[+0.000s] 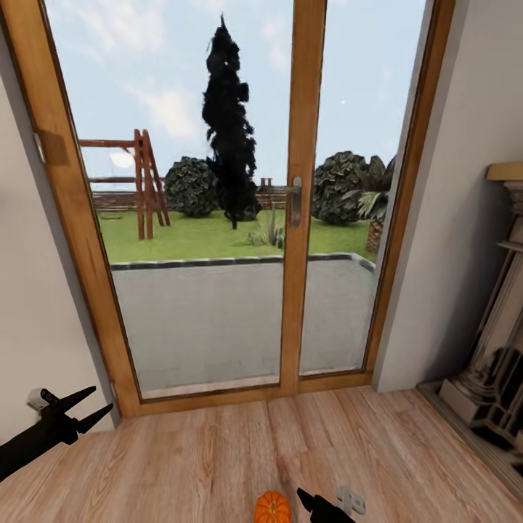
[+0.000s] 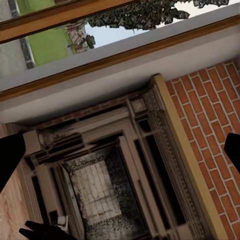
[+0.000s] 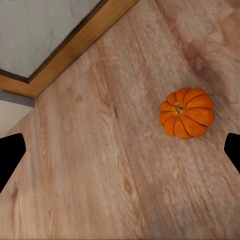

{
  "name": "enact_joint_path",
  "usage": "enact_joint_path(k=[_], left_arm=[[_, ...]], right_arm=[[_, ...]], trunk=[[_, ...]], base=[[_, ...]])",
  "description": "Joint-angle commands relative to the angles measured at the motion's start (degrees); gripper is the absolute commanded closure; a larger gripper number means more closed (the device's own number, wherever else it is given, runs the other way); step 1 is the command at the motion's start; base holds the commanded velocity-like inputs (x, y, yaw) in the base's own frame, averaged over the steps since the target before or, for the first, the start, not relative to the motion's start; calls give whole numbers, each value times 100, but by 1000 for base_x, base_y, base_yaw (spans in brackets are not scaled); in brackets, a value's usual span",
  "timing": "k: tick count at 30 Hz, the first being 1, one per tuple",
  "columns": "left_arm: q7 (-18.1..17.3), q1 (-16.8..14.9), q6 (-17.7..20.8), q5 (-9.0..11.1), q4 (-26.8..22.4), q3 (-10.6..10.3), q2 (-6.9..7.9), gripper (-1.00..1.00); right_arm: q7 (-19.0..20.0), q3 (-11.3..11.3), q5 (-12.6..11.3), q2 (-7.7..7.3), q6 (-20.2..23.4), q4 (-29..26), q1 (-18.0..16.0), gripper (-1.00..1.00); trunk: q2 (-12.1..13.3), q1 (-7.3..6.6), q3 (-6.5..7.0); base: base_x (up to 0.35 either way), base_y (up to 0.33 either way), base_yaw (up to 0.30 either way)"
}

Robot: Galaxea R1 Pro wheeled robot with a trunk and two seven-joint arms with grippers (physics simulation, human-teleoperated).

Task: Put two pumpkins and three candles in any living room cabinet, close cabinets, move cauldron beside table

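Note:
One small orange ribbed pumpkin [image 1: 272, 508] lies on the wooden floor at the bottom edge of the head view, just in front of the glass doors. In the right wrist view the pumpkin [image 3: 186, 113] sits on the planks ahead of my right gripper [image 3: 120, 152], which is open with dark fingertips [image 3: 10, 155] at both sides and nothing held. In the head view my right gripper [image 1: 312, 505] is just right of the pumpkin. My left gripper [image 1: 102, 403] hangs open at the lower left and holds nothing. No candles, cabinet, cauldron or table are in view.
Tall wood-framed glass doors [image 1: 294, 218] close off the space ahead, with a garden beyond them. A stone fireplace [image 1: 494, 363] stands against the right wall; the left wrist view shows that fireplace [image 2: 110, 180] beside red brick [image 2: 210, 125]. A white wall is at the left.

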Motion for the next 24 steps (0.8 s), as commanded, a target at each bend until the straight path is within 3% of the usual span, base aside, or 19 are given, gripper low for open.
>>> enact_joint_path(k=[1, 7, 24], left_arm=[[-30, -6, 60, 29, 3, -44, 6, -100], [-30, -6, 60, 25, 3, -60, -11, -100], [-30, -6, 60, 24, -7, -70, -82, -100]], right_arm=[[8, 46, -58, 0, -49, 8, -8, -100], [-62, 46, -67, -2, -512, 15, -5, -100], [-20, 46, -100, -5, -589, 15, -8, -100]], trunk=[[-45, 22, -25], [-285, 154, -132], [-967, 527, -437]], base=[[0, 0, 0], [0, 0, 0], [0, 0, 0]])
